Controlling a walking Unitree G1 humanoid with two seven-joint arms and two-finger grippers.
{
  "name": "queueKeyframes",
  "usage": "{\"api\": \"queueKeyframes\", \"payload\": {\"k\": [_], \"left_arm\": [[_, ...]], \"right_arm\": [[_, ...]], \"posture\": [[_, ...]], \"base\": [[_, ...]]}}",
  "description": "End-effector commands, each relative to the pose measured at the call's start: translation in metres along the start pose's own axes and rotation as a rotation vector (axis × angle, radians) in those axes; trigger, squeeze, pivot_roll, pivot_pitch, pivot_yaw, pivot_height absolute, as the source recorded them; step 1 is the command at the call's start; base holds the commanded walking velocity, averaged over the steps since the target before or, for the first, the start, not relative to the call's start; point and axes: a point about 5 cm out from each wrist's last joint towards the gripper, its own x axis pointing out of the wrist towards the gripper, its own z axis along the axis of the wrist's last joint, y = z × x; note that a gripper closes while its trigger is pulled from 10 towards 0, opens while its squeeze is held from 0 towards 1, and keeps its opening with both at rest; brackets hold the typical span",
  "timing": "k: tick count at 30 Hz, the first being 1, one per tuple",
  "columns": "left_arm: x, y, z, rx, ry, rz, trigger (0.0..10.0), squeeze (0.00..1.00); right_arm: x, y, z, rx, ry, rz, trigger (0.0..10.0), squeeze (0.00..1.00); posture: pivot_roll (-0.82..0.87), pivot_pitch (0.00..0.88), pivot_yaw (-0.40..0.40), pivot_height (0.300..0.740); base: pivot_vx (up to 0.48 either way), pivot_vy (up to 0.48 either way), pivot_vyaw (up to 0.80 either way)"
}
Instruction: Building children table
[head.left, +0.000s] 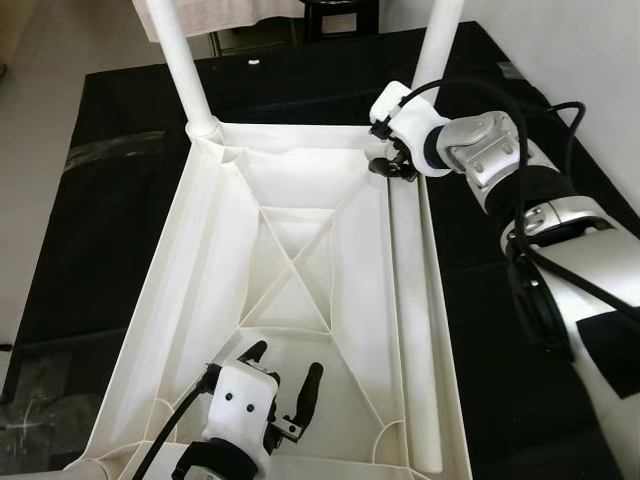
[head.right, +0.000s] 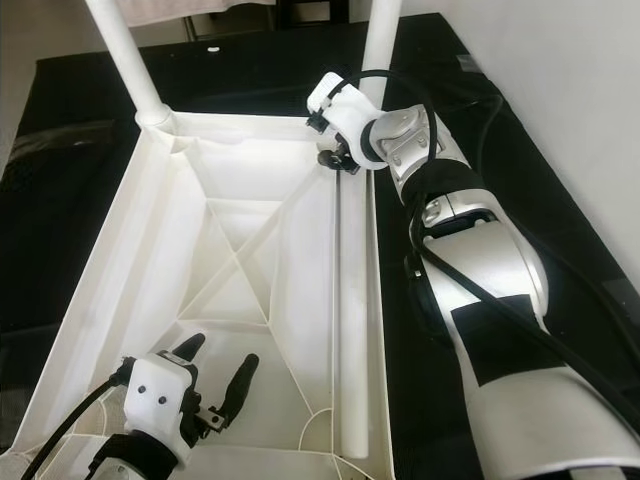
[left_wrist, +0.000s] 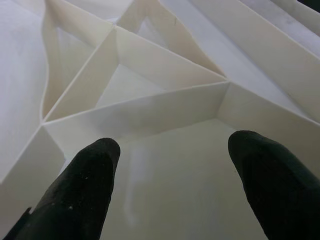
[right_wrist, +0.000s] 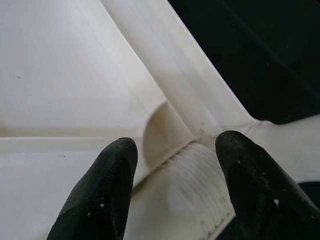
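A black cloth covers a table, with pale flooring beyond its edges. On the cloth lies a white plastic children's table top, upside down, its ribbed underside facing up like a shallow tray. Raised ribs cross its middle in an X shape. Two white round legs stand upright in the far corners: the far left leg and the far right leg. A third loose white leg lies flat inside the top, along its right wall, running from the far end to the near end.

The right arm, silver with black cabling, reaches forward and bends inward over the right wall. The right gripper hangs at the far right corner, its two black fingers parted with the ridged end of the loose leg between them; whether they touch it cannot be told.

The left gripper, on a white wrist housing, sits low over the near end of the top's underside. Its fingers are spread wide and hold nothing, pointing toward the ribs
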Motion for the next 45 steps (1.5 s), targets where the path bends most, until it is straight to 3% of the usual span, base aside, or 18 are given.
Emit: {"api": "queueKeyframes", "payload": {"k": [1,11,17,24,29,42,45], "left_arm": [[-0.005,-0.002,-0.011,-0.014,0.073,0.003,10.0,0.00],[-0.007,-0.003,-0.011,-0.019,0.079,0.004,10.0,0.00],[-0.010,-0.007,-0.010,-0.030,0.081,0.011,10.0,0.00],[-0.013,-0.010,-0.009,-0.040,0.085,0.015,10.0,0.00],[-0.014,-0.011,-0.009,-0.047,0.088,0.016,10.0,0.00],[-0.015,-0.011,-0.009,-0.041,0.092,0.011,10.0,0.00],[-0.016,-0.011,-0.008,-0.040,0.094,0.012,10.0,0.00]], "right_arm": [[-0.001,-0.003,-0.001,-0.001,0.026,-0.020,10.0,0.00],[0.002,0.002,0.001,-0.019,0.042,-0.022,10.0,0.00],[0.003,0.003,-0.001,-0.044,0.105,-0.043,10.0,0.00],[0.000,-0.002,0.003,-0.095,0.116,-0.077,10.0,0.00],[-0.005,-0.012,0.016,-0.011,0.018,-0.150,10.0,0.00],[-0.005,-0.017,0.013,0.138,-0.052,-0.248,10.0,0.00],[-0.006,-0.019,0.015,0.215,-0.100,-0.277,10.0,0.00]], "posture": [[0.02,0.299,-0.025,0.740],[0.03,0.313,-0.031,0.740],[0.03,0.329,-0.043,0.740],[0.03,0.335,-0.052,0.740],[0.03,0.335,-0.052,0.740],[0.04,0.319,-0.038,0.740],[0.05,0.320,-0.036,0.740]], "base": [[0.000,0.000,0.00],[0.000,0.000,0.00],[0.000,0.000,0.00],[0.000,0.000,0.00],[0.000,0.000,0.00],[0.000,0.000,0.00],[0.000,0.000,0.00]]}}
